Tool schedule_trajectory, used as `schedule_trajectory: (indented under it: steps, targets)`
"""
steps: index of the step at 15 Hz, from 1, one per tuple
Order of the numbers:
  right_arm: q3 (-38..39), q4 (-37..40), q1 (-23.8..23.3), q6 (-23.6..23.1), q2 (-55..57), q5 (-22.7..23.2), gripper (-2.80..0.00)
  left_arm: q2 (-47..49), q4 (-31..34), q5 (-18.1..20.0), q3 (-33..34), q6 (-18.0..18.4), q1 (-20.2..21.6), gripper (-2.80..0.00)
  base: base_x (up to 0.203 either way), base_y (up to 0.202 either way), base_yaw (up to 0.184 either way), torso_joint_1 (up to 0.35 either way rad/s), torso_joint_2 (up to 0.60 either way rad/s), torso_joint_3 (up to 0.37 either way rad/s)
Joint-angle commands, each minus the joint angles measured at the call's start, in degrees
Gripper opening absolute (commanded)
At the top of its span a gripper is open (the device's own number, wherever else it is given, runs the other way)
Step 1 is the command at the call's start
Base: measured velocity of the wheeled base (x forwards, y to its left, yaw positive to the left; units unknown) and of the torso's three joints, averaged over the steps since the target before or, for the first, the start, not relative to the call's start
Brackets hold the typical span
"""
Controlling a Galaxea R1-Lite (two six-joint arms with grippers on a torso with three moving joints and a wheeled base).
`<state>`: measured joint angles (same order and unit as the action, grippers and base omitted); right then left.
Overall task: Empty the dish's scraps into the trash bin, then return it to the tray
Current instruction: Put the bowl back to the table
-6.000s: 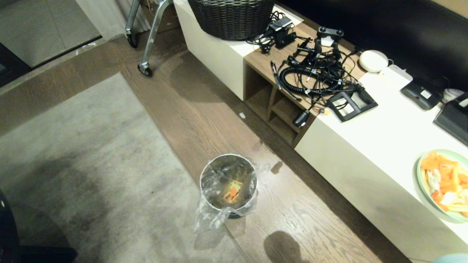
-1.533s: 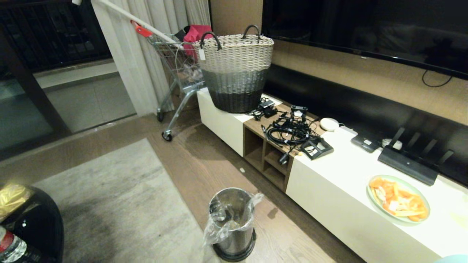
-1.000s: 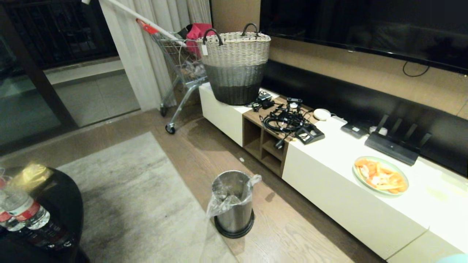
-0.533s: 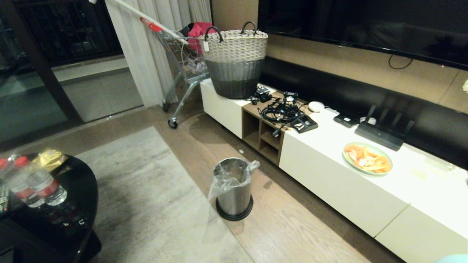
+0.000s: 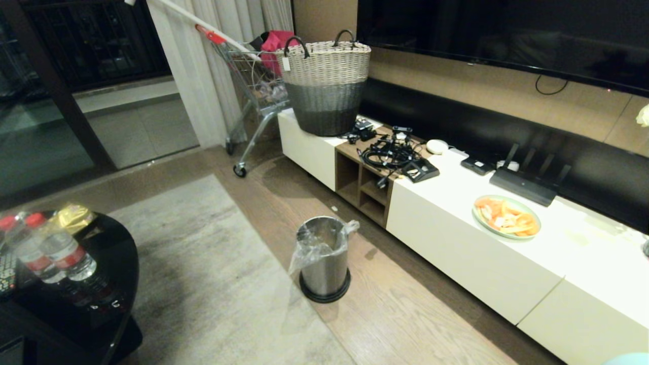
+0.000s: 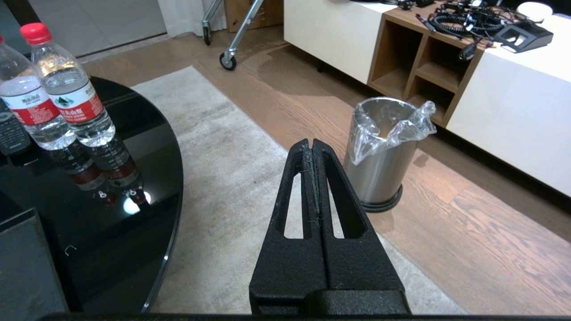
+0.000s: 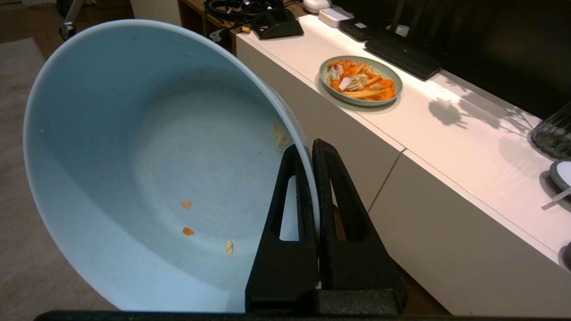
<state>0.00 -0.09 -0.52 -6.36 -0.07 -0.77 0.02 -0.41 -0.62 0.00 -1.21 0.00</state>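
The right tool is clamped on the thin rim of the dish, one black finger inside and one outside, with the glossy pale-blue bowl tipped up on its side. Its smooth hollow is almost bare; only a few tiny orange and yellowish bits of the scraps cling to the glaze, plus a pale flake near the rim. The left tool hangs over the grey rug with its two slotted black fingers pressed flat together, gripping nothing. Past it, the trash bin stands upright on the wood-plank floor, a shiny steel cylinder on a black base ring, its crinkled clear liner spilling over the lip. On the long white counter lies a shallow pale-green plate heaped with orange and white slices. Two clear water bottles with red caps stand on a round, glossy black table.
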Motion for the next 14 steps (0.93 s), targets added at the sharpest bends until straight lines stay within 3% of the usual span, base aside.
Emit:
schedule_trajectory:
  steps: [1, 8, 14]
  targets:
    - [0.00, 0.00, 0.00, -0.05, 0.07, -0.02, -2.80, -0.02, -0.02, 0.01, 0.00, -0.11, 0.00, -2.80, 0.000, 0.000, 0.000, 0.000, 0.00, 0.000]
    - [0.00, 0.00, 0.00, 2.36, 0.07, -0.20, -2.80, -0.02, -0.02, 0.01, 0.00, -0.11, 0.00, -2.80, 0.000, 0.000, 0.000, 0.000, 0.00, 0.000]
    - [0.00, 0.00, 0.00, 3.46, 0.07, -0.29, -2.80, -0.02, -0.02, 0.01, 0.00, -0.08, 0.00, -2.80, -0.002, -0.007, 0.148, 0.001, 0.00, 0.002]
